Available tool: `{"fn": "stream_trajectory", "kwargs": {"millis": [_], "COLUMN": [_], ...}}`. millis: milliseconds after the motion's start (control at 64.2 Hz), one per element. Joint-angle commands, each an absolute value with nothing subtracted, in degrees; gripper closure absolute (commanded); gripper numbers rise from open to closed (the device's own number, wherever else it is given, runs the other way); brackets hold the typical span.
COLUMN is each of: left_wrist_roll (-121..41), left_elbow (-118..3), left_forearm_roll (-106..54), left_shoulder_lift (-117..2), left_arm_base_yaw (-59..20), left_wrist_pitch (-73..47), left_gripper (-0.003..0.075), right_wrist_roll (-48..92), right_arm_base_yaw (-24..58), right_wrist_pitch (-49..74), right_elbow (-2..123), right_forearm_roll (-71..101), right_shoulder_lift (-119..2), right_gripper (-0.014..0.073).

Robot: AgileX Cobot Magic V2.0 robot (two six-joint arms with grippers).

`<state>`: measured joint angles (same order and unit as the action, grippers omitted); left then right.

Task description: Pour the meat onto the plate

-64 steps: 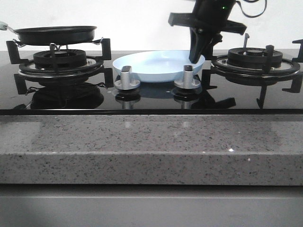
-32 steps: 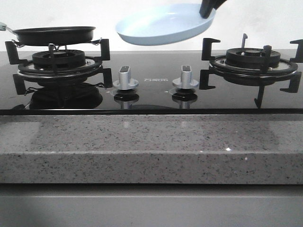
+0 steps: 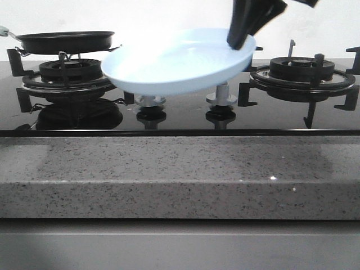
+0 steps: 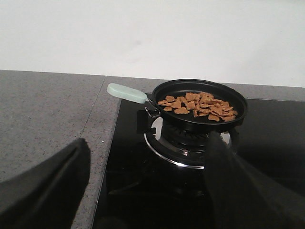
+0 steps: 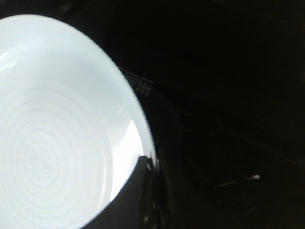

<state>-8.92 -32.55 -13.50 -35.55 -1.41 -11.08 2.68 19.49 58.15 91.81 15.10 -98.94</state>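
Right hand (image 3: 241, 38) clamped on plate (image 3: 174, 67) rim, plate tilted toward camera, left hand (image 4: 143, 191) apart

A black frying pan (image 3: 66, 40) with a pale green handle (image 4: 127, 93) sits on the left burner (image 3: 70, 76). Two silver knobs (image 3: 220, 97) stand on the glossy black hob, fronted by a speckled grey bench (image 3: 180, 177).

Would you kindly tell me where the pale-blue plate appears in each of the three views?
Front view: plate held above the knobs, centre, gripped at its right rim by the right gripper.
Left wrist view: not in it.
Right wrist view: plate fills the left.
Shared landmark: black glass hob.
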Motion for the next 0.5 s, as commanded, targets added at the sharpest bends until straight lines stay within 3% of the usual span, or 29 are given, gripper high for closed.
{"fn": "stream_trajectory", "kwargs": {"millis": [0, 343, 483], "left_wrist_roll": [-8.83, -8.83, -8.62], "left_elbow": [-34.74, -34.89, -37.32], "left_forearm_roll": [-13.77, -18.06, -22.73], "left_shoulder_lift": [-35.73, -35.87, -41.98], "left_arm_base_yaw": [-1.67, -1.67, -1.62], "left_wrist_pitch": [-6.29, -7.94, -8.79], "left_gripper": [0.0230, 0.0230, 0.0230], "right_wrist_roll": [3.32, 3.32, 3.32], "right_arm_base_yaw": [19.40, 19.40, 19.40], "right_wrist_pitch": [51.23, 50.58, 50.58], "right_elbow": [89.89, 89.56, 89.56], "right_forearm_roll": [16.26, 16.26, 16.26], "right_shoulder_lift": [-94.21, -94.22, -94.21], "right_gripper": [0.0652, 0.0652, 0.0652]}}
